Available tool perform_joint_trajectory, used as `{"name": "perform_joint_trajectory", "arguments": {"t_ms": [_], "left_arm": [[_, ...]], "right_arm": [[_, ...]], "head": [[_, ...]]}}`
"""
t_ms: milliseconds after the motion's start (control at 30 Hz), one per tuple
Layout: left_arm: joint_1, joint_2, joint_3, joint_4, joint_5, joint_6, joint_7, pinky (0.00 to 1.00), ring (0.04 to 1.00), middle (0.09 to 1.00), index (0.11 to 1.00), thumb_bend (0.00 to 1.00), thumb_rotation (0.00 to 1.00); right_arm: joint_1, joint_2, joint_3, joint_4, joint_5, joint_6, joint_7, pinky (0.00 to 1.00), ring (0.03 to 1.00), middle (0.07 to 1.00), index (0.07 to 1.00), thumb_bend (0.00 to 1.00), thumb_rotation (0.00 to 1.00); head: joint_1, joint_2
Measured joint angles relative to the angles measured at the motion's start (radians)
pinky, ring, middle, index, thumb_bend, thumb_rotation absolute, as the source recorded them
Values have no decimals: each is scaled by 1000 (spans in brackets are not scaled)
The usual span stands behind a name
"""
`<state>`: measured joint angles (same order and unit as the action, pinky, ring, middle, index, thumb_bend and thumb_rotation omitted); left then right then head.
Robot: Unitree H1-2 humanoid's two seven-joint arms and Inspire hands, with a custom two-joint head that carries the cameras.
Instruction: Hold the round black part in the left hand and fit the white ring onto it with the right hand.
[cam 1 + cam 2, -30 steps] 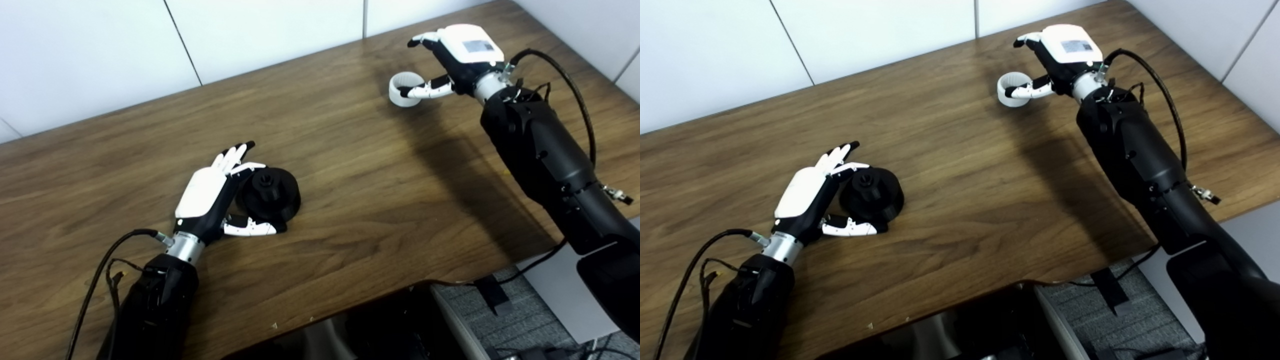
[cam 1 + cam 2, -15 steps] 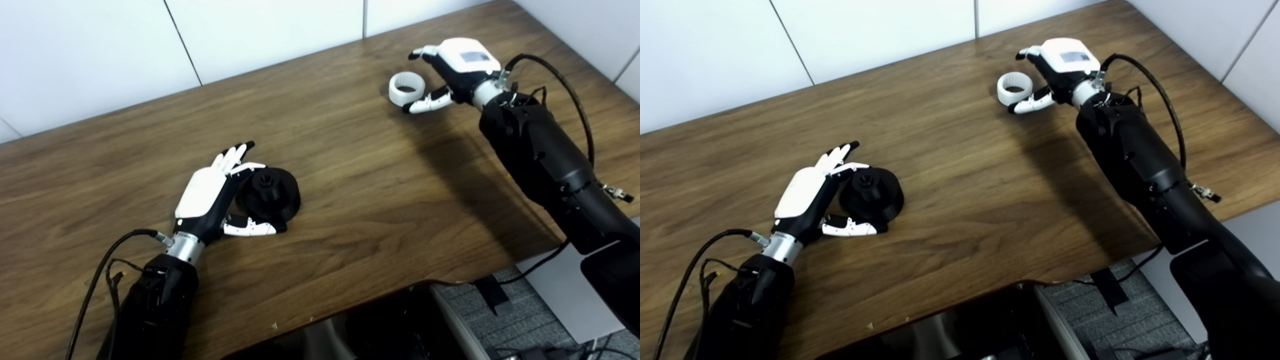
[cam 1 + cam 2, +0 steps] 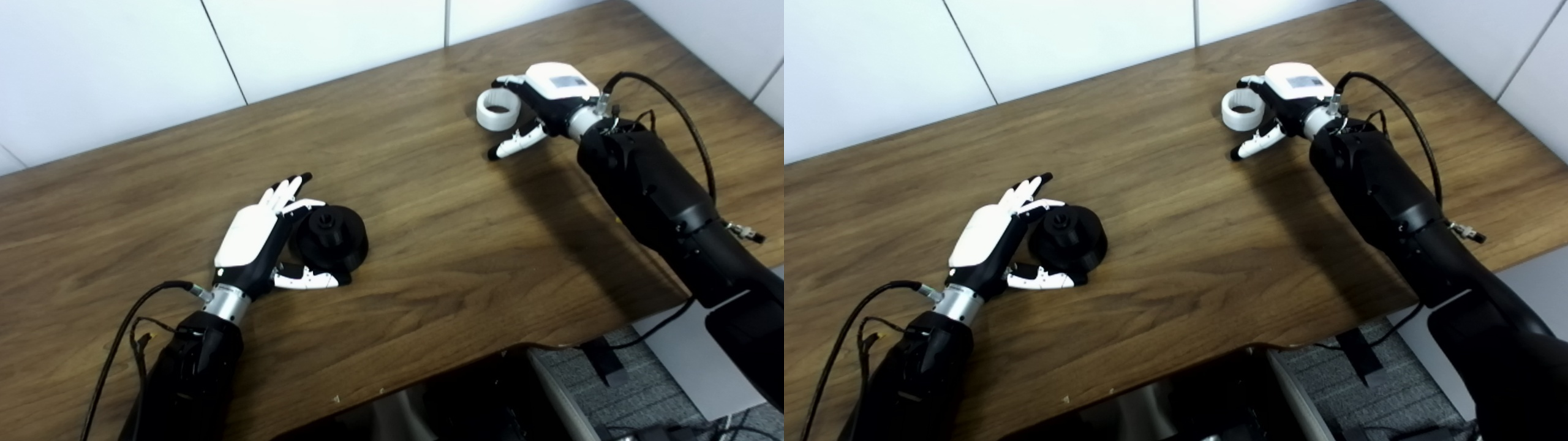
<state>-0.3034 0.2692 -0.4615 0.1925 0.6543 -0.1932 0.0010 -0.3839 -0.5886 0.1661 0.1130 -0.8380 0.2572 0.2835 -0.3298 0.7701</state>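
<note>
On the wooden table (image 3: 429, 202), toward its near left part, the round black part (image 3: 331, 237) sits flat with a small raised hub on top. Right beside it lies the left hand (image 3: 260, 242), white back turned up, fingers stretched out along the far side of the part and thumb lying along its near side; the hand is spread wide around the part rather than clamped on it, and the part rests on the wood, not lifted. Far off at the table's back right edge lies the white ring (image 3: 498, 109), its hole facing up. Just beside it is the right hand (image 3: 542, 98), fingers reaching toward the ring's far side and thumb pointing down to the table on the near side; the fingers are apart and the ring looks ungripped, though whether a fingertip touches its rim I cannot tell. Ring and black part are well apart.
</note>
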Motion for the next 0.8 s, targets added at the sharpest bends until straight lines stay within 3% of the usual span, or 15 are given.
{"name": "perform_joint_trajectory", "arguments": {"t_ms": [367, 800], "left_arm": [[2, -2, 1, 0, 0, 1, 0, 1000, 1000, 1000, 687, 1000, 408], [6, -2, 1, -12, 1, 17, -4, 1000, 1000, 1000, 687, 1000, 427]], "right_arm": [[-28, 8, 16, 34, -1, 1, -11, 909, 899, 871, 894, 824, 425], [-72, 18, 42, 102, 2, -4, -64, 869, 824, 760, 784, 704, 338]], "head": [[14, 2], [20, 11]]}}
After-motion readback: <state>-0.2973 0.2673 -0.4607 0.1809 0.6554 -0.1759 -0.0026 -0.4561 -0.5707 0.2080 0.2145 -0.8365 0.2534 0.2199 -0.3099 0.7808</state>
